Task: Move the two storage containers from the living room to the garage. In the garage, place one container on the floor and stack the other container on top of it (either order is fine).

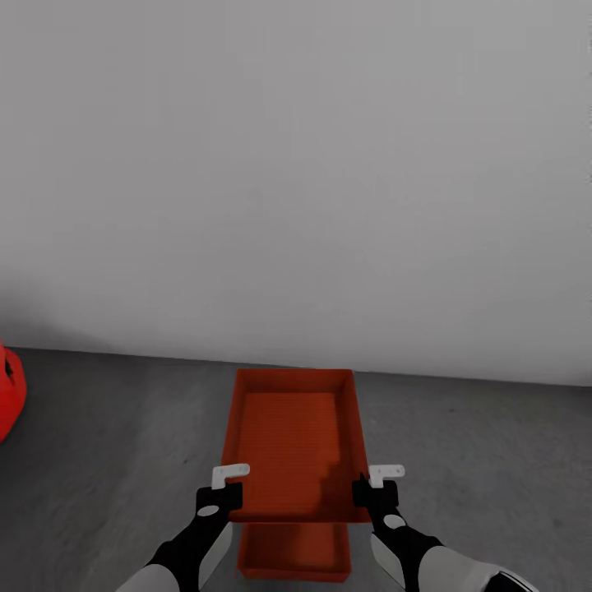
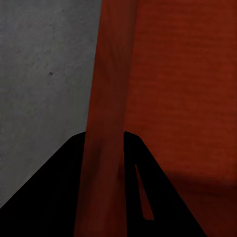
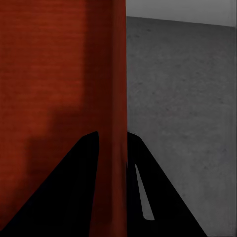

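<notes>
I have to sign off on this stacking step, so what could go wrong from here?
The held container juts well past the lower container toward the wall, so it could land offset. Each end effector, left and right, pinches only a thin side wall near the near end; the load might tilt or slip.

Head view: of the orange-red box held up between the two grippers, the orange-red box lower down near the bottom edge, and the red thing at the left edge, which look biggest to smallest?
1. Held orange-red ribbed box.
2. Lower orange-red box, partly covered; being farther away, it may match.
3. Red object, cut off, true size unknown.
</notes>
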Motion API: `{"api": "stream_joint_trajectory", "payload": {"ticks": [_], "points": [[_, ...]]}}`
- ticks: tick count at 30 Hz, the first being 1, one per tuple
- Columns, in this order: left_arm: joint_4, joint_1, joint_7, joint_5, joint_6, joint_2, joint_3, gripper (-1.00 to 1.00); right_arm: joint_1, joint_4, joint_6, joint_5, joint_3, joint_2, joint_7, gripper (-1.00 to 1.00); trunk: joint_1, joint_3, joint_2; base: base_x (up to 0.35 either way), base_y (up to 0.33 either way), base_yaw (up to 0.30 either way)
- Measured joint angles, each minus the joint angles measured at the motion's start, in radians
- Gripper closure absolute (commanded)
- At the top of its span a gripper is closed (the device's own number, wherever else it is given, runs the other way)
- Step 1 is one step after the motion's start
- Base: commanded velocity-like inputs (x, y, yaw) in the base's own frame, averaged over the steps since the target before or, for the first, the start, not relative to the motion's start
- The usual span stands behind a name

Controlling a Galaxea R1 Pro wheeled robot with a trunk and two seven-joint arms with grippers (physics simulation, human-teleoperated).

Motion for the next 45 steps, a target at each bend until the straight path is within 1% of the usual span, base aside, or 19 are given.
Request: {"api": "stream_joint_trajectory", "payload": {"ticks": [5,9,15,23,45], "points": [[0.000,0.000,0.000,0.000,0.000,0.000,0.000,1.00,0.000,0.000,0.000,0.000,0.000,0.000,0.000,1.00,0.000,0.000,0.000,-0.275,0.000,0.000],[-0.001,0.000,-0.001,-0.001,0.000,0.000,0.000,1.00,0.000,0.000,-0.001,-0.001,0.000,0.000,0.000,1.00,0.000,0.000,0.000,-0.092,0.000,0.000],[-0.001,0.000,-0.001,0.000,0.000,0.001,0.000,1.00,0.000,0.000,-0.001,-0.001,0.000,0.001,0.000,1.00,-0.001,0.000,0.000,-0.019,0.000,-0.029],[-0.001,0.000,0.000,0.000,0.000,0.000,0.000,1.00,0.000,-0.001,0.000,0.003,-0.002,0.000,0.000,1.00,-0.001,0.000,0.000,-0.002,0.000,-0.159],[-0.001,0.000,0.001,0.001,0.000,0.000,-0.002,1.00,0.000,-0.001,-0.001,0.003,-0.002,0.000,0.000,1.00,-0.001,0.000,0.000,0.000,0.000,-0.003]]}}
